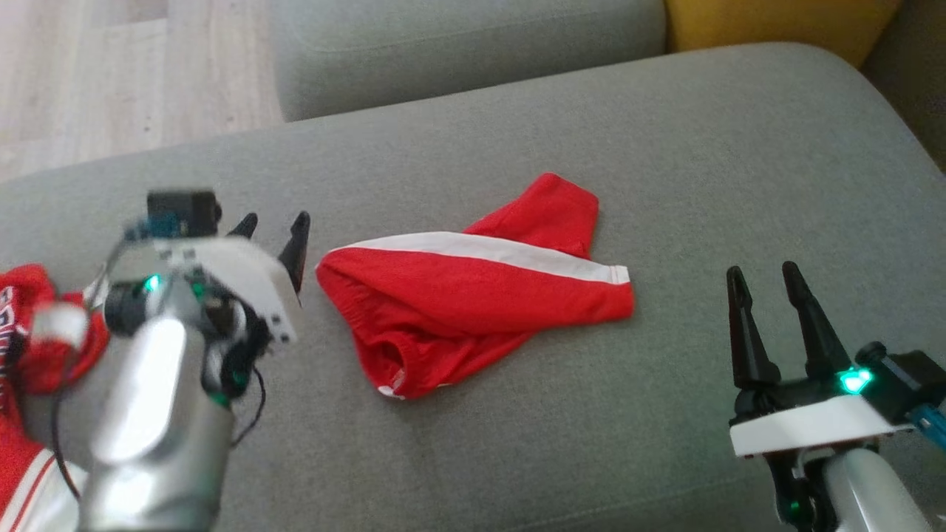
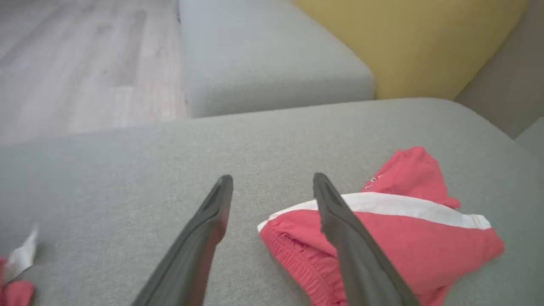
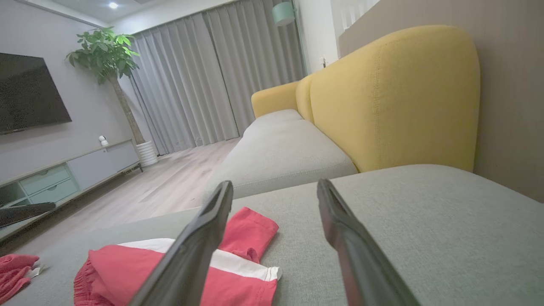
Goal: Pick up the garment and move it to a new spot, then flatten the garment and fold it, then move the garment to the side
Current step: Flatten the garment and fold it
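Noted a living-room setting: pale wooden floor (image 1: pixel 111 74), grey curtains (image 3: pixel 212 76), potted plant (image 3: pixel 106 55), dark television (image 3: pixel 29 93) on the wall above a low cabinet (image 3: pixel 63 170). Recorded a grey sofa seat (image 1: pixel 665 162) as the work surface, backed by a yellow cushion (image 3: pixel 395 93), with a second grey seat section (image 1: pixel 458 52) beyond it.

Found the garment (image 1: pixel 473 295), red shorts with a white side stripe, lying crumpled near the middle of the seat. Observed the elastic waistband end turned toward the robot's left and one red portion folded back behind the stripe. Found it resting flat on the upholstery, held by neither gripper.

Located the left gripper (image 1: pixel 275 222) just beside the waistband end, fingers spread wide with nothing between them. Saw, from the left wrist camera, one finger crossing in front of the waistband corner; could not tell from that angle whether it touched the cloth, though the head camera suggested a narrow gap.

Located the right gripper (image 1: pixel 761 270) well apart from the garment on the robot's right, above bare upholstery, fingers likewise spread and empty.

Logged a second red cloth (image 1: pixel 29 355) with white trim at the seat's left edge, partly behind the left arm; blurred there, probably another garment.
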You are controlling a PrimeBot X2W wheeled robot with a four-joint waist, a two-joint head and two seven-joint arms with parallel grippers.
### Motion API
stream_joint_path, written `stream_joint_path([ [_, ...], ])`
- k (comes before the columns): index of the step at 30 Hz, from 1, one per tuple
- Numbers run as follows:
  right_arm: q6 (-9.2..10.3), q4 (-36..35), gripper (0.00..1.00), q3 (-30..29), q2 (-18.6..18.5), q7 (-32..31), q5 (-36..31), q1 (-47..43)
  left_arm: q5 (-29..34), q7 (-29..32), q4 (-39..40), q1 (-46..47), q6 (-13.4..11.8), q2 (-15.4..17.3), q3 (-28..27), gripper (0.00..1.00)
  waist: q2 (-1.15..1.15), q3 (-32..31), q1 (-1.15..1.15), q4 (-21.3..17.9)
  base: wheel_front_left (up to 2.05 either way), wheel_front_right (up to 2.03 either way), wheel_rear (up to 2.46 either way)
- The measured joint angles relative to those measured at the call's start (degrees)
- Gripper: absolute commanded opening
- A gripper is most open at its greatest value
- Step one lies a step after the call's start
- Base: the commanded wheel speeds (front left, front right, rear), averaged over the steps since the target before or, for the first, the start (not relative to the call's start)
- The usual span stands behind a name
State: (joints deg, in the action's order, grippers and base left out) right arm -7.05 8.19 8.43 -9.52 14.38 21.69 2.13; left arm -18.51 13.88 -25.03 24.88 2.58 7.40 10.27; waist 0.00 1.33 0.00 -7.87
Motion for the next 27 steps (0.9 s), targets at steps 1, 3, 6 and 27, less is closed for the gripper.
stream_joint_path([
  [1, 0.0, 0.0, 1.0, 0.1, 0.0, 0.0, 0.3, 0.2, -1.3, 3.0, -2.0, 2.0, 0.5, 0.2, -0.1, 1.0, 0.0, 0.3, 0.0, -0.5, 0.0, 0.0, 0.0],
  [3, 0.0, 0.0, 1.0, 0.5, 0.1, 0.0, 0.7, 1.3, -3.0, 8.6, -6.3, 5.6, 0.9, 0.3, -0.1, 1.0, 0.0, 1.0, 0.0, -1.5, 0.0, 0.0, 0.0],
  [6, 0.0, 0.0, 1.0, 1.0, 0.1, 0.0, 1.4, 3.2, -7.0, 17.7, -13.5, 10.2, 0.9, 0.0, -1.9, 1.0, 0.0, 2.1, 0.0, -3.0, 0.0, 0.0, 0.0],
  [27, 0.0, 0.6, 1.0, 1.8, 0.1, 0.0, 2.4, 5.4, -13.6, 34.4, -30.5, 20.3, 3.0, 1.7, -4.2, 0.0, 0.0, 4.3, 0.0, -6.3, 0.0, 0.0, 0.0],
])
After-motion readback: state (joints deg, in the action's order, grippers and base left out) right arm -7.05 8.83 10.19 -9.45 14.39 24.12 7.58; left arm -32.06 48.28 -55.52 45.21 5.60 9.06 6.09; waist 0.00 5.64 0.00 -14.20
